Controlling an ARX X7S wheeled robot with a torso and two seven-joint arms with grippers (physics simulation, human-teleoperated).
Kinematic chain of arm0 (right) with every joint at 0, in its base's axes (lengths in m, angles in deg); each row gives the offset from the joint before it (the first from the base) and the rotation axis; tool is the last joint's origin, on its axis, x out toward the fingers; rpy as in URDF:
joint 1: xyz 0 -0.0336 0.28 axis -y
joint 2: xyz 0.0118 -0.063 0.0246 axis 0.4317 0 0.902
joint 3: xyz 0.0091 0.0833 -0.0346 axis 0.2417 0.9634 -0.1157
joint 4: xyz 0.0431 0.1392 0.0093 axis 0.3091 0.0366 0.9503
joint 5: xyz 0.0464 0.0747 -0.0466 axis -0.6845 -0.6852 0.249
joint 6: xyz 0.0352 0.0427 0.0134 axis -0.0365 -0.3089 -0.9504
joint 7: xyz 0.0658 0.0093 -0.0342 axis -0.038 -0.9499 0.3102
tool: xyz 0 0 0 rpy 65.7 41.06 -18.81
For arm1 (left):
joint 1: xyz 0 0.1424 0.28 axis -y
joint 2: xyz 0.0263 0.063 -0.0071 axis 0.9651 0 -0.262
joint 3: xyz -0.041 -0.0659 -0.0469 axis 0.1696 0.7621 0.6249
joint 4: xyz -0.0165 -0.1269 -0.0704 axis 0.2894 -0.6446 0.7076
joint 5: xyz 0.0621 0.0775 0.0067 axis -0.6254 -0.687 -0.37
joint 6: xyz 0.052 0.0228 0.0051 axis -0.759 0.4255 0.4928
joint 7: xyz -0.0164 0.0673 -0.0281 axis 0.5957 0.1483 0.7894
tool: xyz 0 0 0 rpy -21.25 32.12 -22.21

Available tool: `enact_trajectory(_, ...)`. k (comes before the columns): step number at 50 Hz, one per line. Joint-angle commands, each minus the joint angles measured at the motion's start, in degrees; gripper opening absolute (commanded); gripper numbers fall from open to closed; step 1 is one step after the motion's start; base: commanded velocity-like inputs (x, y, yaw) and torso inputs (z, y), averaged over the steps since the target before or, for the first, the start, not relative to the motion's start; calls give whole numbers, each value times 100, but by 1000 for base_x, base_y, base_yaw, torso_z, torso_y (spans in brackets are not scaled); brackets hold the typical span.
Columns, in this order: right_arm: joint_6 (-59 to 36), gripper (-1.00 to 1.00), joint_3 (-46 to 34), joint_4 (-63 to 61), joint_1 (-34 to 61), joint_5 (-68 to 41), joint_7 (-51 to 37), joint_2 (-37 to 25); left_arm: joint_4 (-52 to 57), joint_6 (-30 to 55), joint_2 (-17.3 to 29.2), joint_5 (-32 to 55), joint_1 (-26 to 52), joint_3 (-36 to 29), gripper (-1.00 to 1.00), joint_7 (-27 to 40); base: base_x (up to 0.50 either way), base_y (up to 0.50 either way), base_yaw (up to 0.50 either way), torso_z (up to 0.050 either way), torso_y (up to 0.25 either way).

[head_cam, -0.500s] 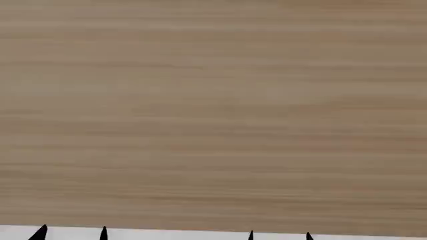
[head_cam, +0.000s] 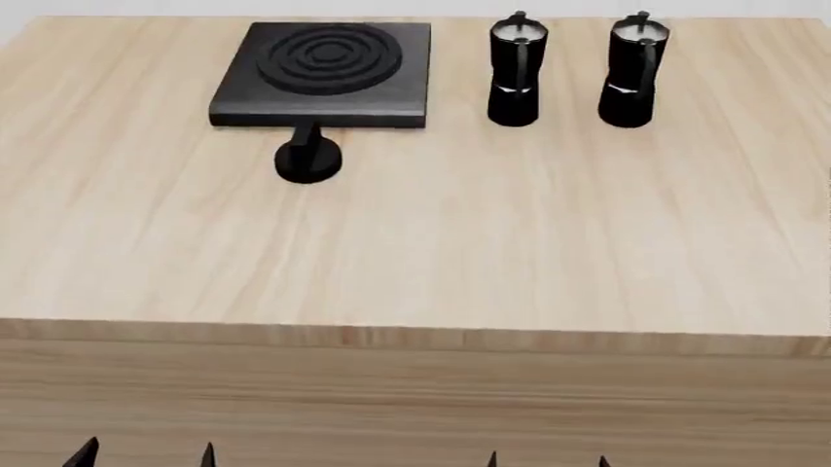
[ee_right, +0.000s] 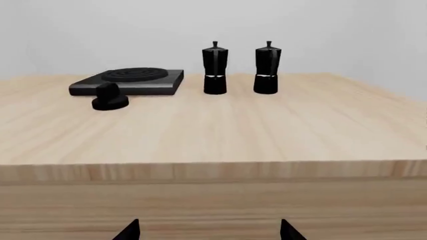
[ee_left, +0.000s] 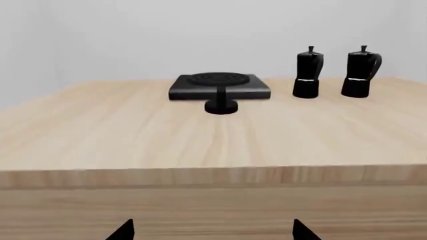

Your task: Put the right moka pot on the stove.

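Since the right moka pot (head_cam: 633, 70) stands upright at the far right of the desk (head_cam: 520, 253), just beside its twin (head_cam: 517, 70) and well apart from the stove (head_cam: 325, 73), it looks rigid, probably light and smooth-sided. The narrow waist or curved handle seems the surest hold; gripping high risks tipping it. A black knob (head_cam: 307, 158) sits just before the stove. Pale wood grain runs flat and even, with plain white walls behind. Both the left tool (head_cam: 143, 453) and right tool (head_cam: 546, 457) hang below the near edge, tips parted, grasping nothing.

Blk knob (head_cam: 307, 157) + 2nd moka pot (head_cam: 517, 73) on wood table (head_cam: 520, 253).
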Motion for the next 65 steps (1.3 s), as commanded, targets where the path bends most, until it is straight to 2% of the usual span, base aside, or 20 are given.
enact_trajectory(1,-17,100,-136,41,19,-112,-153,-112,-25,-45,113,114,11,-138,100,112,0,0,0,33,72)
enact_trajectory(30,114,100,-392,89,45,-163,-466,-294,-48,-170,304,347,19,-357,100,288,0,0,0,37,76)
enact_trajectory(34,168,100,-433,129,47,-138,-525,-311,-53,18,286,285,58,-325,100,510,0,0,0,47,77)
enact_trajectory(39,151,100,-458,131,66,-166,-571,-338,-105,120,295,100,120,-366,100,764,0,0,0,0,0)
enact_trajectory(65,241,100,-648,199,93,-192,-744,-458,-52,-18,443,314,93,-503,100,833,0,0,0,0,0)
